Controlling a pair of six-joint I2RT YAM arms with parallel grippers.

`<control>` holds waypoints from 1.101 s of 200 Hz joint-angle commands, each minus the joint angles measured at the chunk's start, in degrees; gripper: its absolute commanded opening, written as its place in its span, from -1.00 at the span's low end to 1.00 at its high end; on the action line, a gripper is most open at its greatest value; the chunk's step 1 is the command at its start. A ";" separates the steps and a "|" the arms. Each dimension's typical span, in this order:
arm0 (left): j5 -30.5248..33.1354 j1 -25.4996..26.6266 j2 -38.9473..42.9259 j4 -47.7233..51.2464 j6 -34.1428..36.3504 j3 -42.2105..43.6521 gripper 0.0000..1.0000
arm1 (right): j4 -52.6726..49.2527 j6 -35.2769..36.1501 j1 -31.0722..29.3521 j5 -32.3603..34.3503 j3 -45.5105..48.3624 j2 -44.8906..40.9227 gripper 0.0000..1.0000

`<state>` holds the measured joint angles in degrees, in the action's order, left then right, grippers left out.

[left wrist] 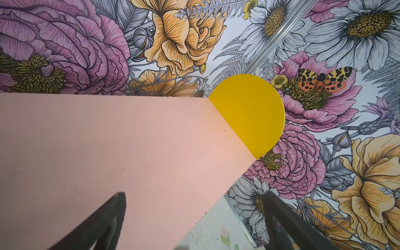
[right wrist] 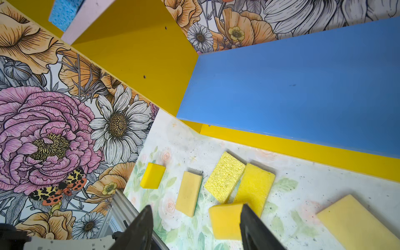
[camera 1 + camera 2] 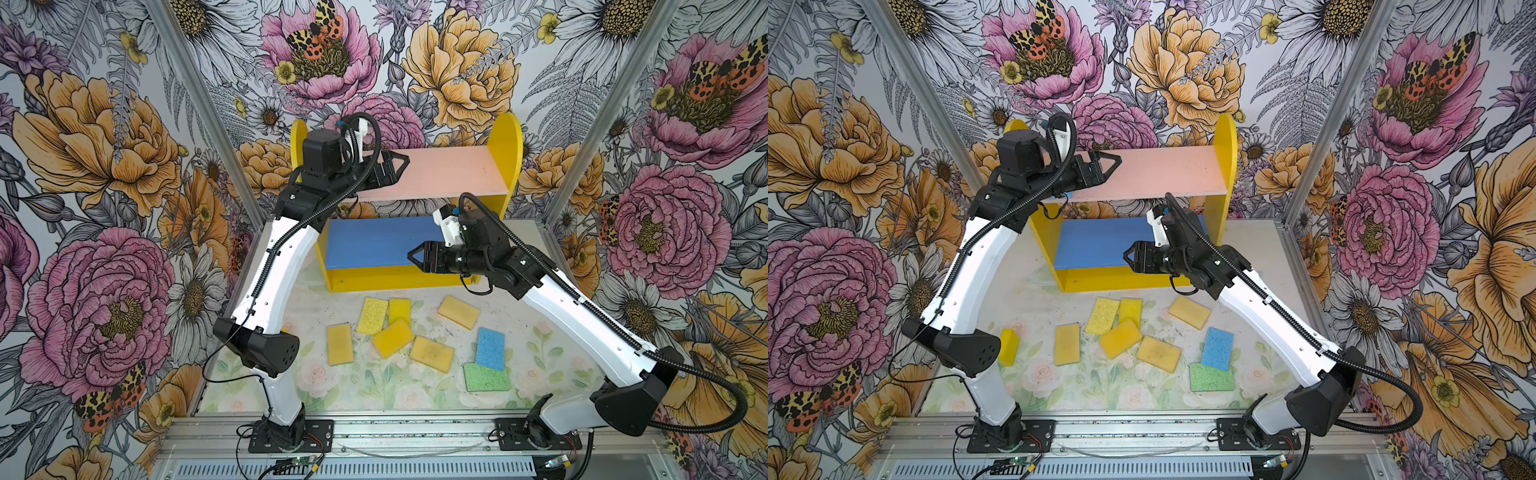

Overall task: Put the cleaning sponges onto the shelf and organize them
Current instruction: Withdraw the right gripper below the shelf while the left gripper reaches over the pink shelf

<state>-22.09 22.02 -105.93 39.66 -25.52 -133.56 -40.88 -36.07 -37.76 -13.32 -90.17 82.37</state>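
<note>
Over the pink board [image 3: 449,170] the left hand [image 3: 401,168] gapes empty; right hand [image 3: 414,261] likewise open.

Far ahead of the right gripper [image 2: 195,206], a light blue sponge [image 2: 65,13] is cut off by the view's edge; a yellow sponge [image 2: 225,220] just past it is part hidden behind one of its fingers [image 2: 255,229], and a tan sponge [image 2: 357,223] to its side runs off the edge
</note>
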 commanded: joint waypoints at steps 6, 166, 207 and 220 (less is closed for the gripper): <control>2.80 0.16 -3.45 0.15 1.74 -4.28 0.98 | 1.90 1.29 0.82 -1.84 1.43 -2.12 0.30; 5.33 -5.53 -2.81 0.23 3.02 -0.47 0.98 | 4.67 -0.28 1.90 -2.45 5.09 -3.94 0.32; 3.61 -5.09 -2.09 0.25 3.75 -0.90 0.98 | 4.67 -0.31 1.90 -0.68 6.63 -6.24 0.32; 1.99 -4.31 -2.18 0.22 4.90 -2.09 0.98 | 4.67 -0.07 1.95 -0.48 6.76 -6.60 0.32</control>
<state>-17.43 17.02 -109.89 39.16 -23.09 -134.45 -37.45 -36.16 -36.27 -14.98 -83.77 78.17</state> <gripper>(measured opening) 0.988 0.661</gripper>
